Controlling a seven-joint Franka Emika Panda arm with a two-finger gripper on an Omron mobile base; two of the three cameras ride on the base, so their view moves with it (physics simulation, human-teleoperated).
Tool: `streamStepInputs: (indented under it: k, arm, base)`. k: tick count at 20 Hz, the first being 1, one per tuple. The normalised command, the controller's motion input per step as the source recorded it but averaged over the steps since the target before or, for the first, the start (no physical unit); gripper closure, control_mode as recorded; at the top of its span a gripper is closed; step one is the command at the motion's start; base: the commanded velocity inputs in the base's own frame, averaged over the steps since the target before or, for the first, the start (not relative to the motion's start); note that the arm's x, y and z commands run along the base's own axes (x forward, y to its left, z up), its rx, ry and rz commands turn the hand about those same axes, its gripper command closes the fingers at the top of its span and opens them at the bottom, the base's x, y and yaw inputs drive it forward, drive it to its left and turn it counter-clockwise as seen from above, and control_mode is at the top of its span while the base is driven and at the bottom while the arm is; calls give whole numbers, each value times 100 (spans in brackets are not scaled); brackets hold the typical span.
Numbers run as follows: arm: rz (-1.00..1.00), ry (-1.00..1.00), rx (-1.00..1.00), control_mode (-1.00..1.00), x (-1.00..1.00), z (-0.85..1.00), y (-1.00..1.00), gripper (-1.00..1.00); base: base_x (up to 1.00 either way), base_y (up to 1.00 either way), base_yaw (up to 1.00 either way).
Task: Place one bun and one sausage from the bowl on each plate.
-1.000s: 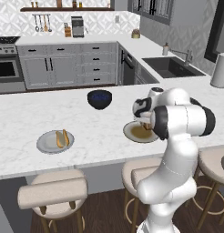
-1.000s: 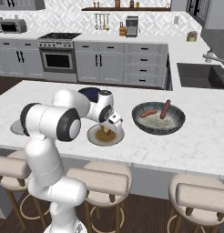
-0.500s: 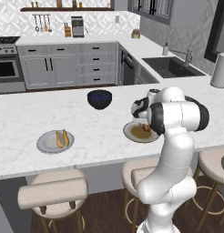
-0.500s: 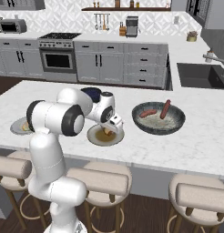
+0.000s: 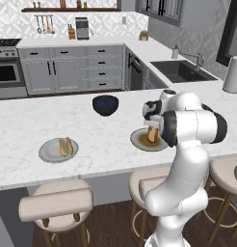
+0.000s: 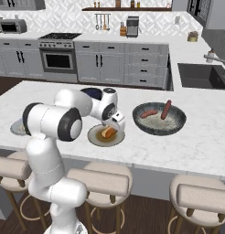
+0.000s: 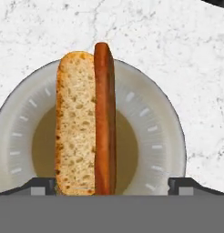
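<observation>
While the fingers [image 7: 112, 186] hang directly over the tan-centre plate [image 7: 155, 136], they are spread wide and released, gripping nothing; both tips sit far apart at the bottom corners of the hand view. On that plate the two halves of a split bun lie side by side, touching along their length.

Taking the tan-centre plate [image 6: 106, 135] as reference on the marble bench [image 6: 201, 132]:
- wide grey bowl [image 6: 159, 118] sits just beside it on the robot's right, with two sausages [image 6: 157, 111] inside, one leaning on the bowl wall.
- dark navy bowl [image 5: 105, 104] sits behind it and to the left, well apart.
- plain grey plate [image 5: 58, 150] sits well to its left near the front edge of the bench, carrying only a split bun [image 5: 62, 147].

From the left base view the gripper head [image 5: 152, 113] is just above the tan-centre plate [image 5: 139, 140], arm elbow bulking in front of it. Stools [image 6: 199, 199] line the bench's near side.
</observation>
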Motion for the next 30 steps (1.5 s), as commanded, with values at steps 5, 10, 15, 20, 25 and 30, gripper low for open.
streamStepInputs:
  k: [5, 10, 15, 20, 25, 30]
  arm:
    - [-2, -34, 11, -100, -61, 100, -92, -100]
    - [-9, -15, 2, -100, -1, 93, -91, -100]
    - [-9, 23, 0, -100, 91, 17, -61, -100]
    - [0, 27, 0, -100, 80, -25, -15, -100]
    - [-2, 19, 1, -100, 42, -57, -29, -100]
    - [-6, 3, 8, -100, 20, -46, -26, -100]
  base:
    - [0, 0, 0]
    - [0, 0, 0]
    - [0, 0, 0]
    - [0, 0, 0]
    - [0, 0, 0]
    - [0, 0, 0]
